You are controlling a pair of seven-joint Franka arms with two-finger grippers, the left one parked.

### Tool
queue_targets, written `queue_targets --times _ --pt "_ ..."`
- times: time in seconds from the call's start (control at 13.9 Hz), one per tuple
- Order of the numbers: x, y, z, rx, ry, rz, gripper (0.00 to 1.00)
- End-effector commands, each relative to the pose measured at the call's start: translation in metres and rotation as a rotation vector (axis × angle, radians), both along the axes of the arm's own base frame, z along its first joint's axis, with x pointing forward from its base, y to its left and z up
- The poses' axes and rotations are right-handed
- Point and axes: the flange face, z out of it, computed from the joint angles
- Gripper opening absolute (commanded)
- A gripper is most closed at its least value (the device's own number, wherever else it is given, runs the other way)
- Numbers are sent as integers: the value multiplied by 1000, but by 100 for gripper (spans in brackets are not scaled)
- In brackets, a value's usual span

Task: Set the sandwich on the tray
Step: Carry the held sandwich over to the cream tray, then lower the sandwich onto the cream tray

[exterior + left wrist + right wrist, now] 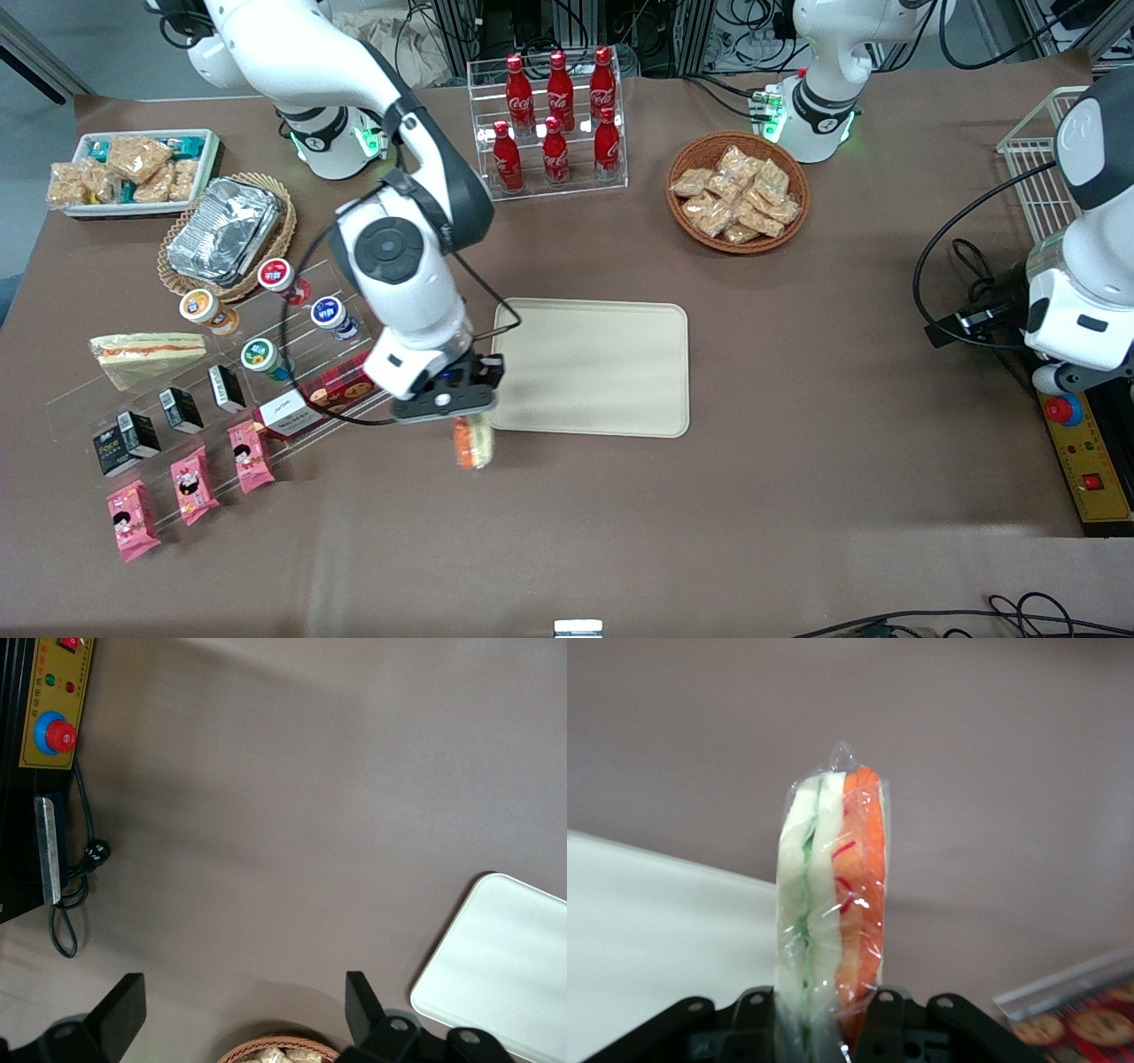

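Note:
The clear-wrapped sandwich [472, 441], with pale bread, a thick orange layer and green filling, hangs edge-up in my right gripper [454, 409], above the brown table just beside the tray's near corner. In the right wrist view the sandwich [833, 904] stands between the two black fingers [890, 1019], which press on both its sides. The cream-beige tray [592, 368] lies flat in the middle of the table; it also shows in the right wrist view [656, 939] and the left wrist view [505, 966]. Nothing lies on the tray.
A second wedge sandwich [146, 354] lies on a clear stepped rack [204, 381] with small cups, black cartons and pink packets, toward the end away from my gripper. A red cookie box [323, 394] sits beside my gripper. A cola rack [551, 120] and a snack basket [738, 190] stand farther back.

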Motion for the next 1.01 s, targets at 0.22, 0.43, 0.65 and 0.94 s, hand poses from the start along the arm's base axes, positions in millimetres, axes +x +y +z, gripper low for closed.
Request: queue_targets --times 0.22,0.43,0.65,0.94 --pt "-21 73 -66 36 -77 377 25" --pt "-30 86 -88 0 -85 614 25" --pt "-30 84 -110 -54 -83 865 25" --pt "-33 90 -131 -74 -71 983 25"
